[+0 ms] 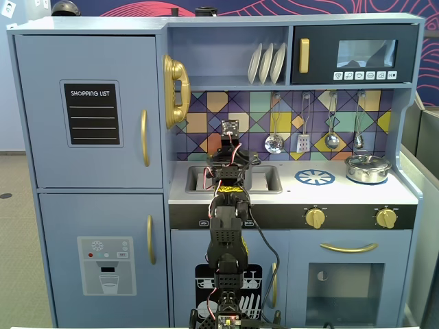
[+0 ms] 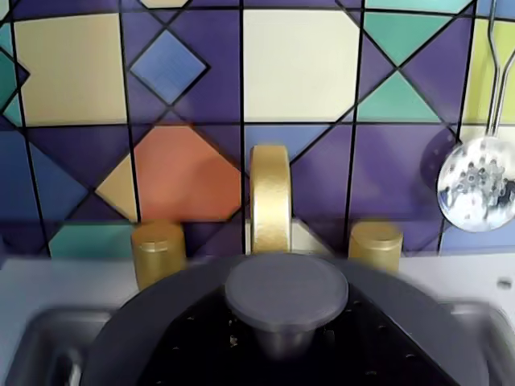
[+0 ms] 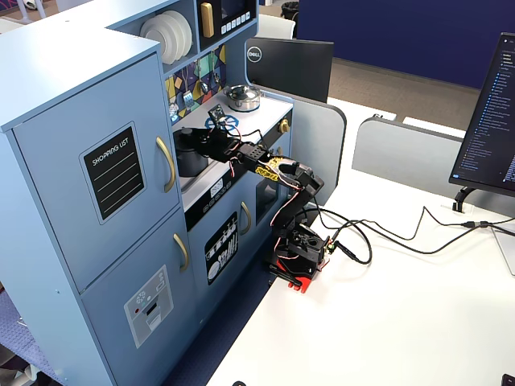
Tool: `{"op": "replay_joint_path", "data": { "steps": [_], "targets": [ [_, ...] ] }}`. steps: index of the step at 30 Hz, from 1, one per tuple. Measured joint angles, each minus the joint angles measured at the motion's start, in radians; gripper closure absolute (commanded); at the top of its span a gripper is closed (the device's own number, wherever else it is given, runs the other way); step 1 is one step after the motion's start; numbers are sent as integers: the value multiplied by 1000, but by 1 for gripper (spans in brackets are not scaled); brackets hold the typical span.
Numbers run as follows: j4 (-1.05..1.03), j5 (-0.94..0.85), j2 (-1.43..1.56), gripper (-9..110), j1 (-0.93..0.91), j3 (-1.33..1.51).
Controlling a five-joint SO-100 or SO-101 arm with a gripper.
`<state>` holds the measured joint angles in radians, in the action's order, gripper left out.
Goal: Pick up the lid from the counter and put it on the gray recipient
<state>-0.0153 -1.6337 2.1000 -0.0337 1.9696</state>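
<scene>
The toy kitchen (image 1: 219, 164) filled a fixed view; its sink (image 1: 264, 179) lay at centre. The gray recipient (image 3: 191, 153) stood there, upper left of another fixed view. In the wrist view the lid (image 2: 286, 291) sat low at centre, seemingly on the pot. The gripper (image 3: 193, 137) was over it; its finger state could not be determined. Judgement: release only once the lid sits level, then lift straight.

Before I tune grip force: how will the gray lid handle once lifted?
The lid looks like a rigid matte disc, so probably stiff and not slippery. Its small round knob offers little purchase, so it may tilt. It seems light.
</scene>
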Motion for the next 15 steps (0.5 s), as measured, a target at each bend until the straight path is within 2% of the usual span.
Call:
{"op": "replay_joint_path", "data": {
  "steps": [5,11,15],
  "targets": [
    [2,0,2,99,2,20],
    [11,0,9,86,11,26],
    [-34,0,43,85,15,28]
  ]
}}
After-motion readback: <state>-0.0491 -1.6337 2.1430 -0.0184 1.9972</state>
